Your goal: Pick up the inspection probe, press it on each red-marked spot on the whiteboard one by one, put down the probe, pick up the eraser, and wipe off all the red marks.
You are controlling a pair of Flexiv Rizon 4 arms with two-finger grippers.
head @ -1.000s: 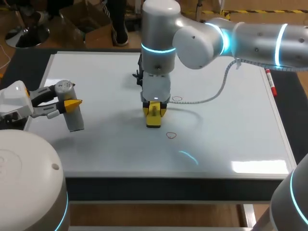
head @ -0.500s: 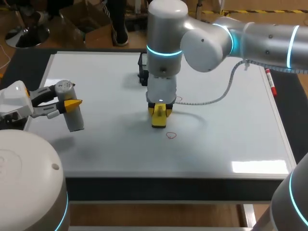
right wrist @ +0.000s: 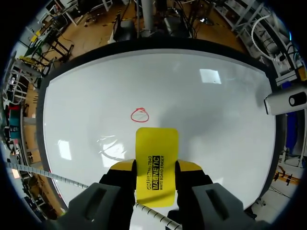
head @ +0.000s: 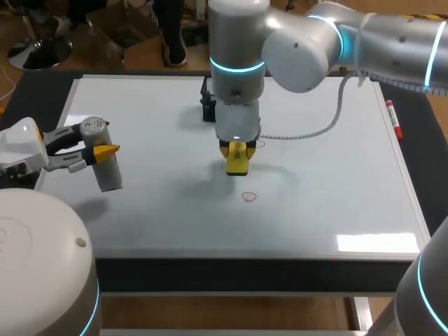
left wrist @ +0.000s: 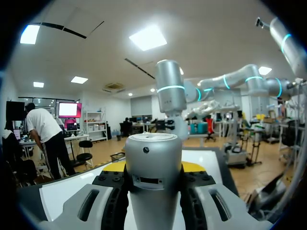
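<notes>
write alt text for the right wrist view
The right gripper is shut on a yellow eraser over the whiteboard, with a small red circle mark just ahead of it. A grey probe shows at the whiteboard's edge.

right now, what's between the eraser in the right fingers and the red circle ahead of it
Nothing but bare whiteboard. In the right wrist view the eraser and the red circle are apart, with only white surface between them.
</notes>
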